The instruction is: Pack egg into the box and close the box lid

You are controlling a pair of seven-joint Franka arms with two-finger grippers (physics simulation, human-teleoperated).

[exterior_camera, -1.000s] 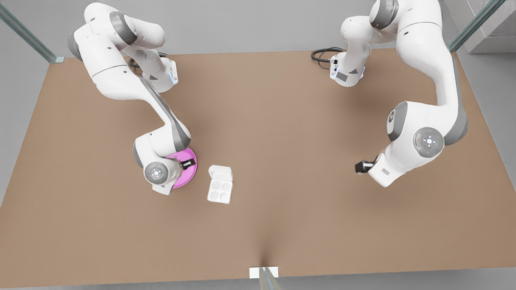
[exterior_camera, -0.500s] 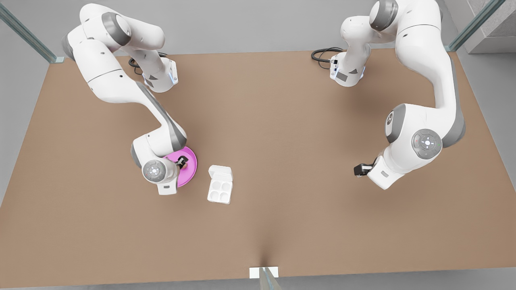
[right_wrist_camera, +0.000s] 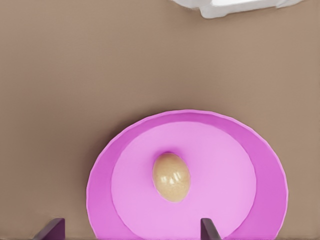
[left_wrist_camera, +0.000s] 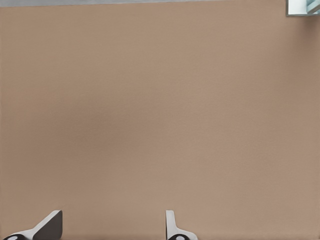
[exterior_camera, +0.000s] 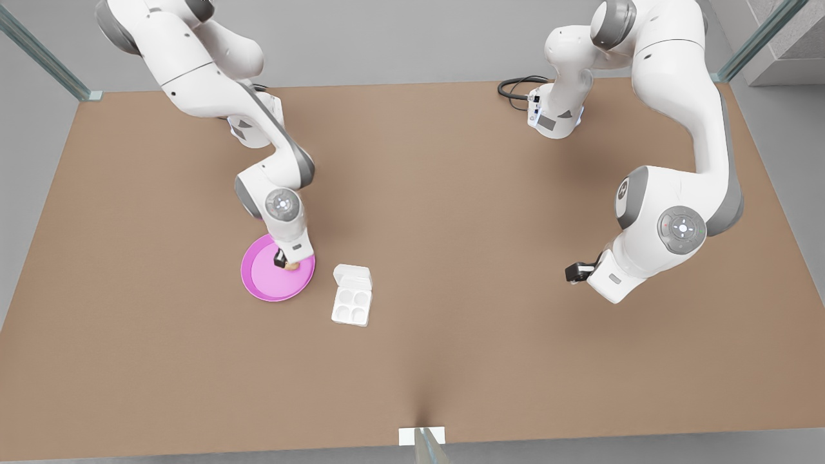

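Finding the egg [right_wrist_camera: 171,176] lying on the flat inner part of the pink plate [right_wrist_camera: 105,170], long axis pointing toward the right gripper [right_wrist_camera: 129,230], with nothing gripping it. Seeing that gripper's two dark fingertips [right_wrist_camera: 209,231] spread wide, one to each side of the egg's line and both apart from it, jaws standing well open. Picking out the same egg [exterior_camera: 293,265] in the front view as a small tan spot just beside the right gripper [exterior_camera: 283,261], which is hanging over the plate [exterior_camera: 258,283] from the arm on the front view's left. Placing the box [exterior_camera: 351,304] just beside the plate, toward the front view's right, apart from the plate's rim and resting on the table [exterior_camera: 451,225]. Counting four round cups in it, all showing white and unfilled. Noting the lid [exterior_camera: 353,277] standing open and tilted up, hinged on the box's far edge. Catching a white edge of the box [right_wrist_camera: 235,7] in the right wrist view too, beyond the plate. Moving outward to the front view's right, well apart from plate and box: spotting the left gripper [exterior_camera: 573,270] hanging above bare table, its arm waiting. Reading its fingertips [left_wrist_camera: 172,227] in the left wrist view as set apart, jaws open around nothing, with plain brown tabletop under the left gripper [left_wrist_camera: 110,227].
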